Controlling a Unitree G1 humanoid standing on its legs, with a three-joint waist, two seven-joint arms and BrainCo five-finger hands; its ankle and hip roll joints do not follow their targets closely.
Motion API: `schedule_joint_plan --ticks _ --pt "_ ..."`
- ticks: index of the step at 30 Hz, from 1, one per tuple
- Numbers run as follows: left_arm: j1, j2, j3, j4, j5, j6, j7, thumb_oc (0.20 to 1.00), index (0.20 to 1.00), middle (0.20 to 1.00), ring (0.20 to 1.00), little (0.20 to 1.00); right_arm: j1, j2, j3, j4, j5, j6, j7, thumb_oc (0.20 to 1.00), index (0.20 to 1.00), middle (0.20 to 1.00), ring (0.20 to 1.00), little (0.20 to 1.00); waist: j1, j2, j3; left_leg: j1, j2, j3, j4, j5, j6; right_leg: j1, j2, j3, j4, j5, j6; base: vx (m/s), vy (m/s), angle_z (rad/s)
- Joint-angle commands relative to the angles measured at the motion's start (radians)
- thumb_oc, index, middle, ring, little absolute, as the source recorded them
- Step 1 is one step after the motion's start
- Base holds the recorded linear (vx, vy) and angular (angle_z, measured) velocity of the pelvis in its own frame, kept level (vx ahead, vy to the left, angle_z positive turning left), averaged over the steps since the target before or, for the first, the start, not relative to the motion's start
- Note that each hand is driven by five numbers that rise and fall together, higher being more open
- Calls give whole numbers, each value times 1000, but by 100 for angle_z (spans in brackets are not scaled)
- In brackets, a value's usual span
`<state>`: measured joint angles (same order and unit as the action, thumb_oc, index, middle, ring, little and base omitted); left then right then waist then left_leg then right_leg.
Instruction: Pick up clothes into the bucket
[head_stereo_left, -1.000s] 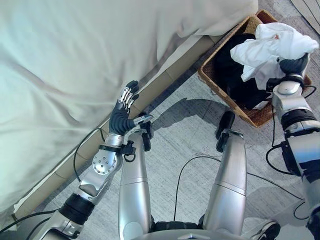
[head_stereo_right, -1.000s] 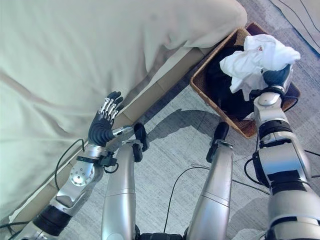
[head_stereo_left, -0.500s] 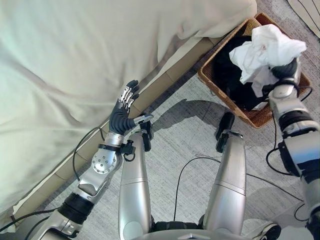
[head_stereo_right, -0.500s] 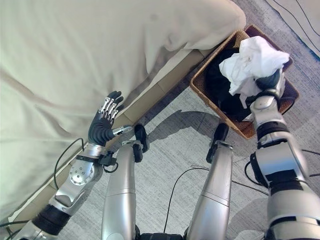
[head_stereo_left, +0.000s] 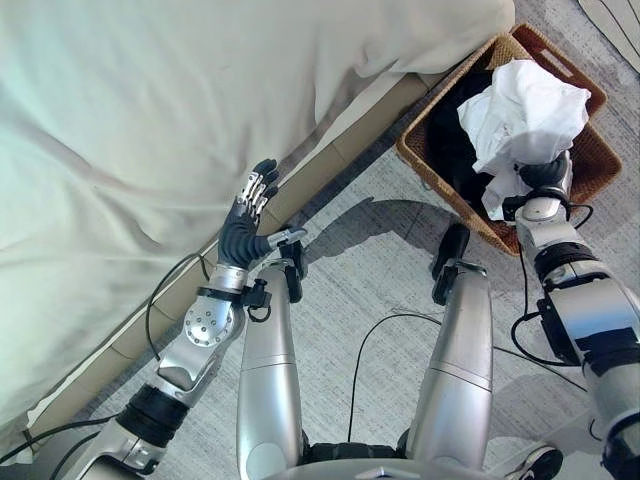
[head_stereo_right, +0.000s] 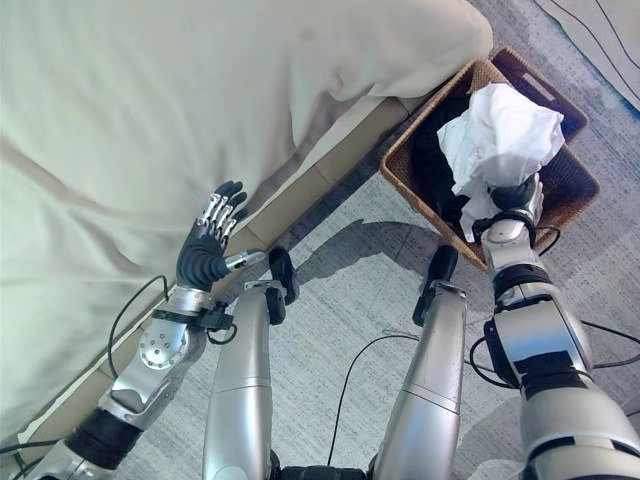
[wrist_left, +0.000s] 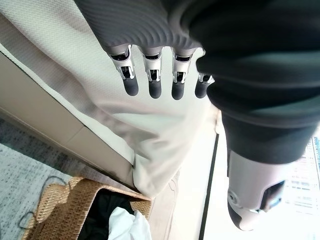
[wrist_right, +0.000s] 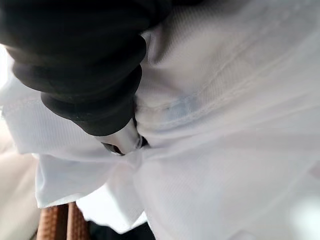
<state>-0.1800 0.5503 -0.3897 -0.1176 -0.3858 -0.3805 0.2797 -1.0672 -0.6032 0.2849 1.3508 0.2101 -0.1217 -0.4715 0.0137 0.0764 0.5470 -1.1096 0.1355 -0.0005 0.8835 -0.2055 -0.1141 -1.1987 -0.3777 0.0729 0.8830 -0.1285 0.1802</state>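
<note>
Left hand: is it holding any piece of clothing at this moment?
No, the left hand is raised beside the bed cover with straight fingers and nothing in it.

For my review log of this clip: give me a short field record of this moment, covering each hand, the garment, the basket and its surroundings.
left hand: open, fingers straight, raised beside the bed edge, holding nothing
right hand: fingers buried in the cloth, grip not visible
white garment: bunched over the right hand, above the basket
wicker basket: on the grey carpet by the bed, dark clothes already inside
bed cover: cream, hanging over the bed side
stage: garment at the basket, not yet let go
</note>
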Motion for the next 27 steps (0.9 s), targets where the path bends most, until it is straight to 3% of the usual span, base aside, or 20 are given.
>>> schedule_joint_plan --ticks 1,6,11,13,14,15,16,22,27 --pt "4 -18 18 -68 -1 -50 15 1000 1000 1000 1000 1000 -49 -76 26 0 1 -34 -66 1000 1000 1000 1000 1000 -25 40 -28 -9 -57 -2 -7 -25 58 34 67 -39 -1 -36 -63 0 0 0" --pt "-1 -19 17 -67 4 -50 15 1000 1000 1000 1000 1000 -46 -88 54 -27 -45 -27 -74 1000 1000 1000 1000 1000 -29 33 -28 3 -55 0 -23 -20 58 46 68 -43 -18 -27 -60 0 0 0" --pt "-34 -42 8 -35 5 -60 9 1000 1000 1000 1000 1000 38 -30 35 -26 -51 -29 -44 1000 1000 1000 1000 1000 -38 29 -28 73 -52 10 -116 8 55 113 62 -64 -107 2 -47 -2 -2 -1" --pt "-43 -49 6 -22 6 -64 8 1000 1000 1000 1000 1000 88 0 9 -26 -44 -33 -38 1000 1000 1000 1000 1000 -40 29 -28 114 -54 14 -171 27 54 153 61 -74 -156 20 -41 -46 4 -6" --pt "-49 -54 9 -18 9 -65 9 1000 1000 1000 1000 1000 120 16 -1 -25 -43 -35 -32 1000 1000 1000 1000 1000 -45 27 -27 119 -56 22 -208 71 60 162 58 -82 -199 65 -45 -8 7 -6" --pt "-58 -60 16 -6 9 -69 6 1000 1000 1000 1000 1000 163 34 -19 -21 -43 -37 -23 1000 1000 1000 1000 1000 -45 30 -28 172 -56 16 -250 58 49 211 62 -88 -231 51 -32 -84 14 -3" --pt "-57 -60 15 -6 9 -69 6 1000 1000 1000 1000 1000 165 34 -20 -22 -43 -37 -23 1000 1000 1000 1000 1000 -47 28 -27 163 -58 23 -262 91 57 206 59 -93 -250 83 -41 2 -2 3" --pt "-65 -77 31 41 -5 -82 -21 1000 1000 1000 1000 1000 303 66 -89 -19 -28 -39 0 1000 1000 1000 1000 1000 -52 19 -34 311 -60 24 -408 146 49 362 58 -130 -389 136 -25 13 -9 5" --pt "-33 -85 63 102 -36 -88 -61 1000 1000 1000 1000 1000 450 74 -182 -134 41 -87 0 1000 1000 1000 1000 1000 -59 -5 -72 507 -55 16 -575 201 30 571 63 -176 -559 185 -5 95 -33 2"
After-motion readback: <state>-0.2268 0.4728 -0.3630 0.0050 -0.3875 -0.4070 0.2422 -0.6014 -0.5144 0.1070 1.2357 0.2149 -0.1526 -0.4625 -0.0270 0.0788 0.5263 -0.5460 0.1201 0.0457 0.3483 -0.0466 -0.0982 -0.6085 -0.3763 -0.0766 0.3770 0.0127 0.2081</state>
